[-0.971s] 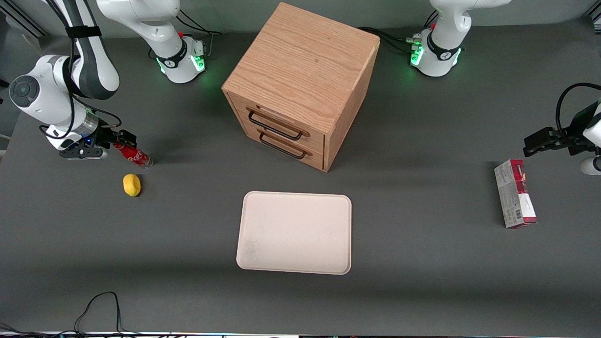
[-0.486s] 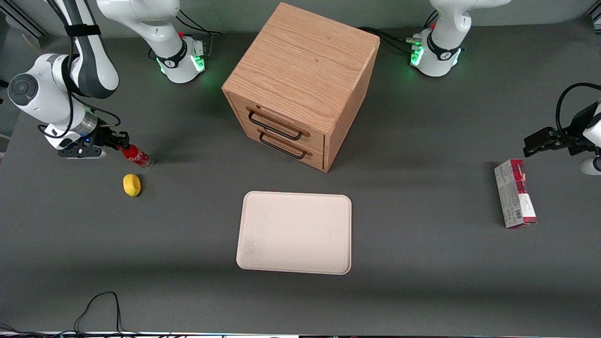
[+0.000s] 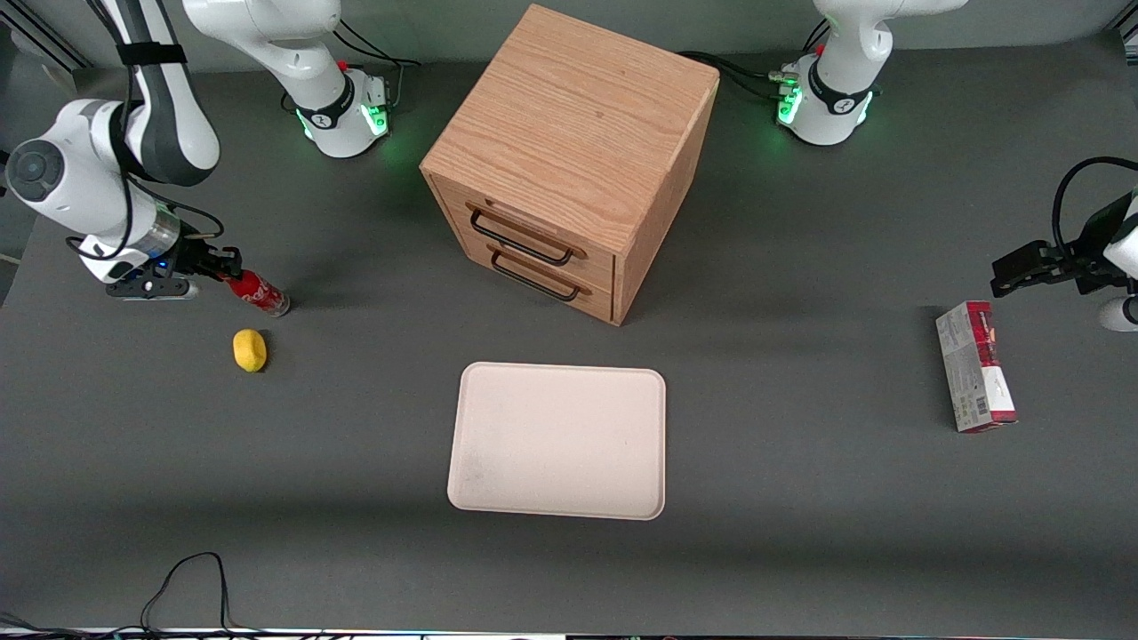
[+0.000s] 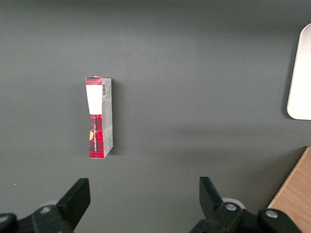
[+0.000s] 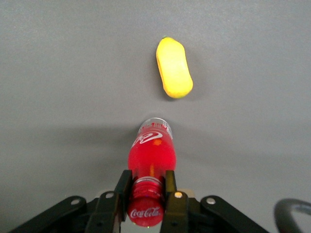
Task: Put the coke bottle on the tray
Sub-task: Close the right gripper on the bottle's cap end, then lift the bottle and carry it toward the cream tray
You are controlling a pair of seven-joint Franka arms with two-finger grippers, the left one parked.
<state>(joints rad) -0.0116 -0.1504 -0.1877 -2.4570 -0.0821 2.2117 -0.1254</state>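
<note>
On our desk point(image 3: 800, 551) the biggest thing is the wooden cabinet point(image 3: 569, 151), standing near the desk's edge farthest from the front camera. In front of its drawers, toward the nearer edge, lies the tray point(image 3: 558, 440), bare. A red-and-grey carton point(image 3: 975, 366) lies toward the parked arm's end.

At the working arm's end we have the gripper point(image 3: 216, 268), well above the desk. Its fingers point(image 5: 124, 191) are nearly closed, pinched on the neck of the coke bottle point(image 3: 257, 294) just under the cap. The bottle is upright, its clear base apparently on or just above the desk, well apart from the tray. A yellow lump point(image 3: 250, 349) lies near it, a little nearer the front camera.

We judge the bottle small, light and rigid, with smooth, slippery plastic. The neck is a sensible hold, as the cap's rim should stop it sliding out, though it may swing about the pinch as we carry it.
</note>
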